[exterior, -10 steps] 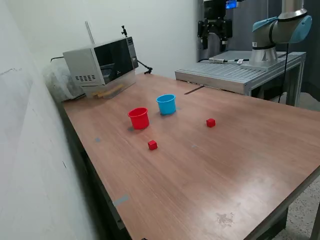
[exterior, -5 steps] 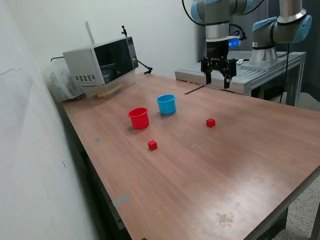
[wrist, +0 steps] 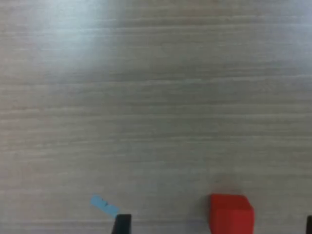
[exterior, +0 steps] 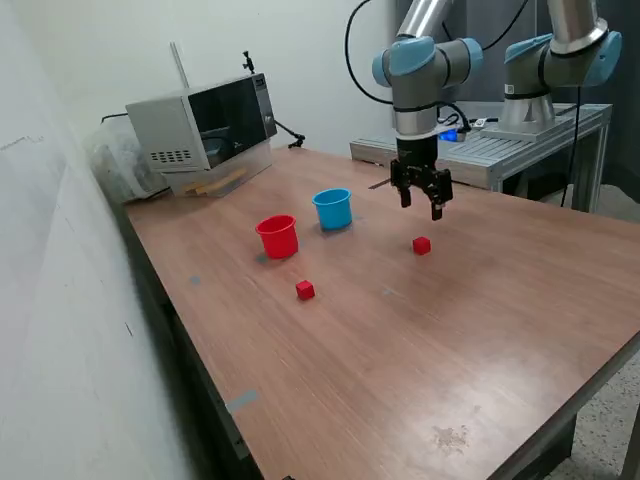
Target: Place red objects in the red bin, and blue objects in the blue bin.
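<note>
My gripper (exterior: pixel 420 206) hangs open a little above the table, just behind and above one red cube (exterior: pixel 421 245). In the wrist view that red cube (wrist: pixel 231 213) lies on the wood between my dark fingertips (wrist: pixel 122 224), untouched. A second red cube (exterior: pixel 305 290) sits nearer the front, toward the exterior view's left. The red bin (exterior: pixel 278 237) and the blue bin (exterior: pixel 333 208) stand upright side by side, to the exterior view's left of the gripper. The blue objects are in view.
A microwave (exterior: pixel 205 125) stands at the back left corner of the wooden table (exterior: pixel 400 340). A second arm's base (exterior: pixel 530 95) sits on a grey metal bench (exterior: pixel 470 150) behind the table. A small blue tape scrap (wrist: pixel 104 205) lies on the wood.
The arm has swung in from behind the table and come down. The gripper moved from high at the back to just above the right-hand red cube. The cubes and bins have not moved.
</note>
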Robot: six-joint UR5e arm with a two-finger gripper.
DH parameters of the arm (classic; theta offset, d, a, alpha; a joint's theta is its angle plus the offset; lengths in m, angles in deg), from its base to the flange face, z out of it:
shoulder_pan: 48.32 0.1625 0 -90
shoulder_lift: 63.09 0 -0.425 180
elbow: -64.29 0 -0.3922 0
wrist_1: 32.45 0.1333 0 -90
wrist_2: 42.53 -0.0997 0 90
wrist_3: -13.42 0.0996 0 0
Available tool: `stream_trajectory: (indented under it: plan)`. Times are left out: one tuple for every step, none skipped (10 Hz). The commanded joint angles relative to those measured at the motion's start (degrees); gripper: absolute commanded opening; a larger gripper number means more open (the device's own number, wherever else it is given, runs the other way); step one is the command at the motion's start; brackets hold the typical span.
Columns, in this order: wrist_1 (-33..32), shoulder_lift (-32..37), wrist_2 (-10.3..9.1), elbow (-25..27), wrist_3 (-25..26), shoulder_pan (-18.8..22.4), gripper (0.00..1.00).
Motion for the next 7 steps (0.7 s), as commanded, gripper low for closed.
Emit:
stream_trajectory:
  plan:
    - [-0.87, -1.02, 0.0, 0.08, -0.05, 0.57, 1.0]
    - [-1.13, -1.02, -0.09, -0.01, -0.05, 0.83, 1.0]
    - [-1.4, -1.46, -0.09, -0.35, -0.05, 0.84, 1.0]
    - [-1.57, -2.07, -0.09, -0.53, -0.05, 0.84, 1.0]
    - [-1.66, -2.77, -0.09, -0.53, -0.05, 0.84, 1.0]
    - [-1.84, -3.3, -0.09, -0.53, -0.05, 0.84, 1.0]
    - [-2.88, -3.83, -0.09, -0.53, -0.05, 0.84, 1.0]
